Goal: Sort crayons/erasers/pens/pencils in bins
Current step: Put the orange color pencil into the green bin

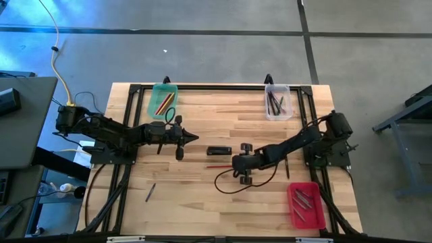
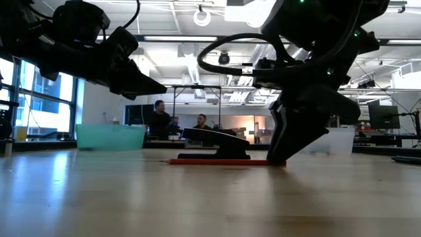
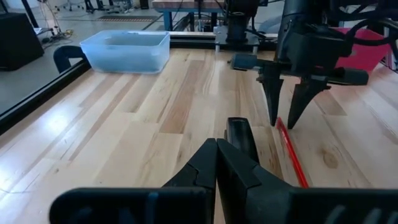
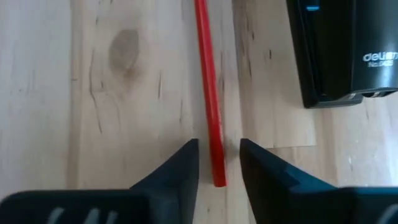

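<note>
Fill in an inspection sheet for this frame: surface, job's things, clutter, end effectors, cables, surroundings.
Surface: light wooden table in a black frame.
Job's things: green bin holds pencils; clear bin holds dark pens; red bin holds small grey sticks. Red pencil lies flat mid-table; one dark pen lies loose near the front left.
Clutter: black stapler beside the red pencil.
End effectors: right end effector open, fingers astride the pencil's end; left end effector shut, empty, above the table.
Cables: black loop at the right arm; yellow cable off-table.
Surroundings: two people seated far behind.
</note>
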### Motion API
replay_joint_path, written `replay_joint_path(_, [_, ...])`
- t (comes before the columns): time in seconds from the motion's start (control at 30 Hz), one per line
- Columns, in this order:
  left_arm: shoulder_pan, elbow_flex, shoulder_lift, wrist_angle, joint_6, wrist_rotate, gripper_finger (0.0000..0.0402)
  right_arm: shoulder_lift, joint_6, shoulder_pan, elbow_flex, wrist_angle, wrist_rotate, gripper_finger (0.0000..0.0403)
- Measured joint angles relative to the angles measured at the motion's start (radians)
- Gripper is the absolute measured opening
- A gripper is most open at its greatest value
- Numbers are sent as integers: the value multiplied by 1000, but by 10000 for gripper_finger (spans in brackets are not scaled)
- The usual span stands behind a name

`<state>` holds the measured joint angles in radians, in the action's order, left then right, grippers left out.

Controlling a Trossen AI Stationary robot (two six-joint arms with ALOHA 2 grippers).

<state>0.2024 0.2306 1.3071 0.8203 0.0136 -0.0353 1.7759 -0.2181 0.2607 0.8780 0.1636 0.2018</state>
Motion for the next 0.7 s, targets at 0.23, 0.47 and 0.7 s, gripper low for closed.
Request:
replay_joint_path(0.23, [0, 0, 0, 2, -27, -2, 0, 9, -18, 1, 4, 18, -13, 29])
replay_joint_path(0.47, [0, 0, 0, 70, -85, -30, 0, 2, -48, 1, 1, 6, -14, 16])
replay_joint_path(0.7, [0, -6, -36, 148, -111, -12, 0, -38, -124, 49, -73, -196, 68, 4])
